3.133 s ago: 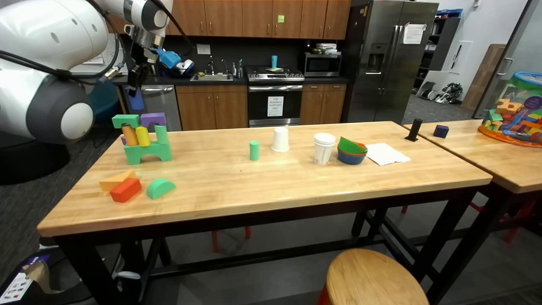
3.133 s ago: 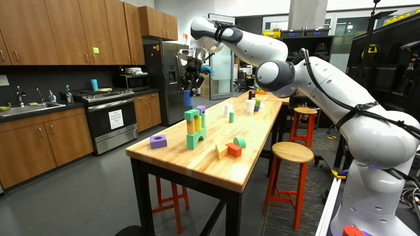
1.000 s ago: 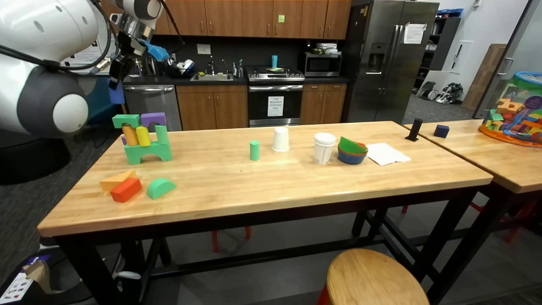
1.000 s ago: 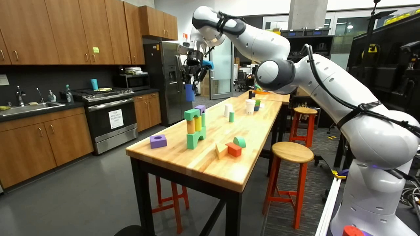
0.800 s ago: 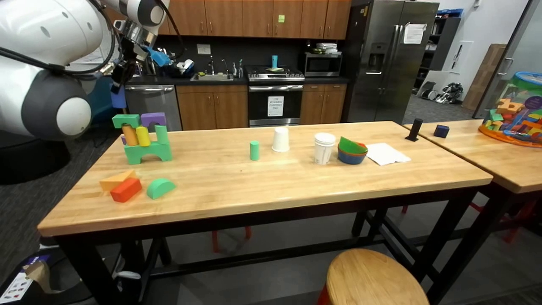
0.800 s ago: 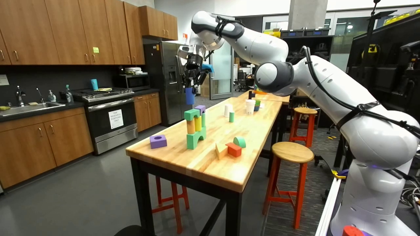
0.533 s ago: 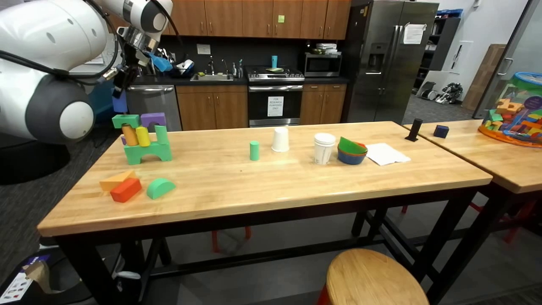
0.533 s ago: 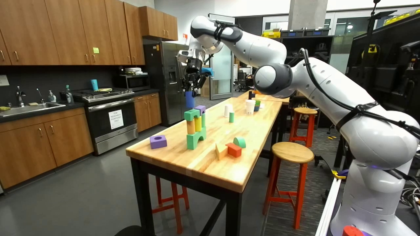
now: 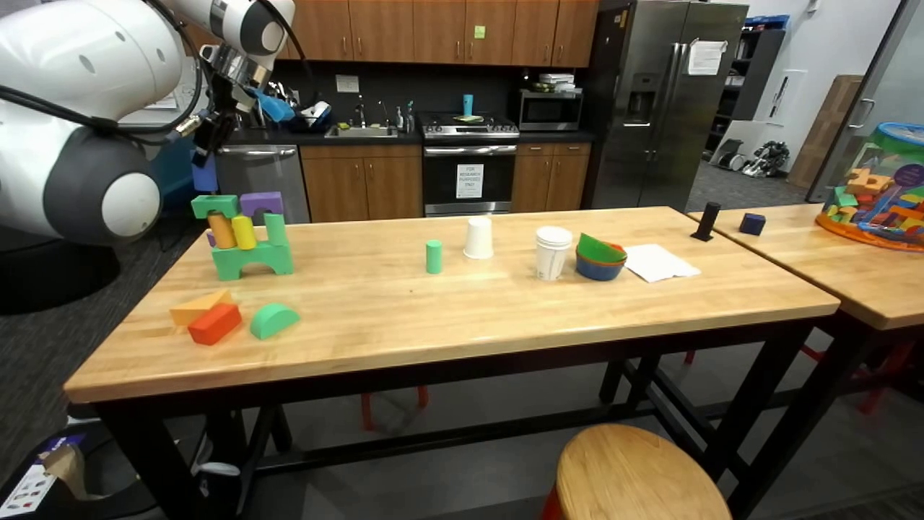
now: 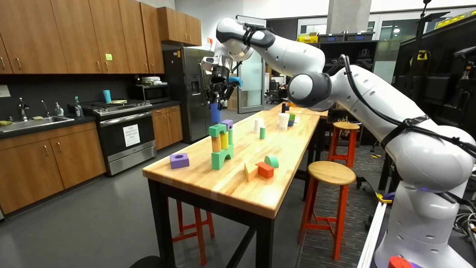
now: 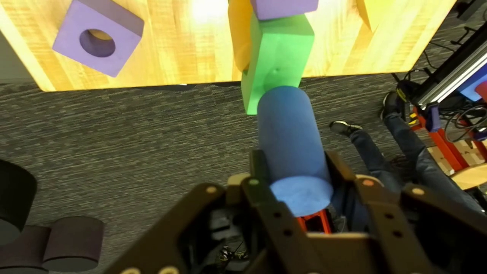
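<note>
Blue cylinder (image 11: 292, 139): hangs clamped in the gripper (image 11: 298, 166), right by the green block (image 11: 279, 59) topping the tower (image 10: 224, 141), can't tell if touching tbh.

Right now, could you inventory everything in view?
Tables: two, light wood, foreground
Held cylinder: one, blue, in tool
Tower: six visible blocks, multicoloured, on table
Holed block: one, purple, beside tower
Wedge, brick, half-round: one each, orange, red, green, near tower
Upturned cup, cup stack: one each, white, on table
Standing cylinder: one, green, near cups
Bowls: three visible, multicoloured, beside cup stack
Paper: one, white, beside bowls
Stand: one, black, table edge
Small block, toy tub: one each, navy, multicoloured, second table
Stools: several, tan, red, by table
Cabinets, appliances: several, brown, steel, background
Person's legs: two, bluish, beyond table
Arm: one, white, above table
Tool: one, black, gripping held cylinder
</note>
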